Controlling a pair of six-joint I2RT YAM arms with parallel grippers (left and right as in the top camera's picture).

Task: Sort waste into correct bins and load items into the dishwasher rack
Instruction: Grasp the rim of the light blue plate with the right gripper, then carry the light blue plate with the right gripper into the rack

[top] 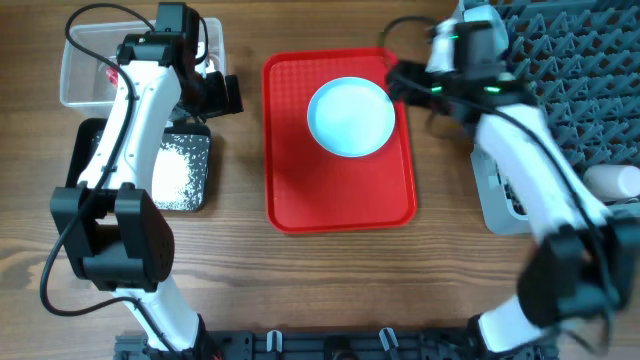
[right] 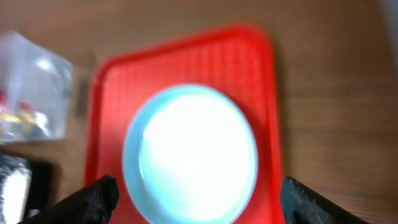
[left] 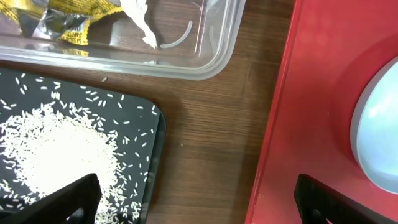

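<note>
Waste looks binned left of the red tray; plate on it awaits the rack; left gripper and right gripper gape empty.

plate on tray, centre

A robot lab bench dressed with kitchen props: white arms on a rail at a wooden table, tub by the left gripper, rack near the right gripper.

Right wrist view blurred. Plate cut by left wrist frame edge. Rack cropped overhead.
</note>
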